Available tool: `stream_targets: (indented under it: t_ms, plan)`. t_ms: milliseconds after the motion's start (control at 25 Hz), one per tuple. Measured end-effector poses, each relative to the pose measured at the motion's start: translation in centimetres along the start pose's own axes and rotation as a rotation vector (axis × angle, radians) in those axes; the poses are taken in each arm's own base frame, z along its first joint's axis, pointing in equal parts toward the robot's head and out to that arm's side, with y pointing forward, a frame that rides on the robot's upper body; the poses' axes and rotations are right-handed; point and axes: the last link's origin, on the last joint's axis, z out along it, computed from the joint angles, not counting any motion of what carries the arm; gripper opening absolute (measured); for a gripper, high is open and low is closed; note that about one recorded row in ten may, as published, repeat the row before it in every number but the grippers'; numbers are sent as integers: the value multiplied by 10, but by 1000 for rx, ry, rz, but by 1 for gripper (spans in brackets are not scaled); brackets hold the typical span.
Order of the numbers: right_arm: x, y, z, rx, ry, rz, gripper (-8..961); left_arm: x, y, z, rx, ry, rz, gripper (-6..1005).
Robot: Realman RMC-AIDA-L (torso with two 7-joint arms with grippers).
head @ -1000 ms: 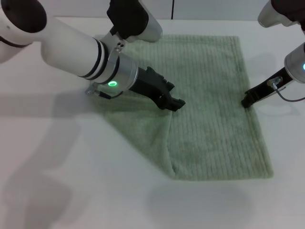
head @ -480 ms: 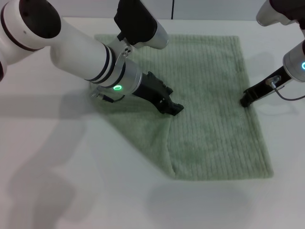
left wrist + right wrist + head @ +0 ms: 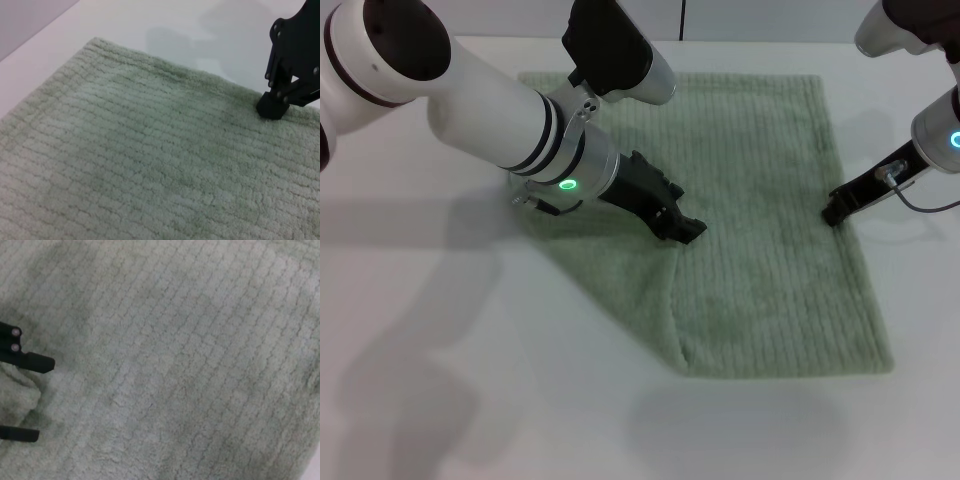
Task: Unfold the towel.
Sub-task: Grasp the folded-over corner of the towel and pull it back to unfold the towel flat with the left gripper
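Pressing down near the middle of the towel (image 3: 760, 210), the left gripper (image 3: 688, 230) has its two black fingers (image 3: 35, 362) parted, with a raised fold of the cloth between them. The right gripper (image 3: 834, 214) touches the towel's right edge; whether it is open cannot be told. The pale green towel lies on the white table (image 3: 470, 400), its left corner folded over.

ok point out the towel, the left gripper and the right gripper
towel (image 3: 770, 160), head view, flat ribbed middle.
left gripper (image 3: 688, 231), head view, fingertips at the fold.
right gripper (image 3: 834, 213), head view, tip on the towel's right edge.
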Motion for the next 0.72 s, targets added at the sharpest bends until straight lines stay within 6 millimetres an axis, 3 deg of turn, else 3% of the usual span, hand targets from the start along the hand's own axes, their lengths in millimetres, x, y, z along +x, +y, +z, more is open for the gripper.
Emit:
stream_targets:
  t_ms: [720]
  plan:
    - [0, 0, 0, -1, 1, 1, -2, -2, 3, 3, -1, -17, 18, 443]
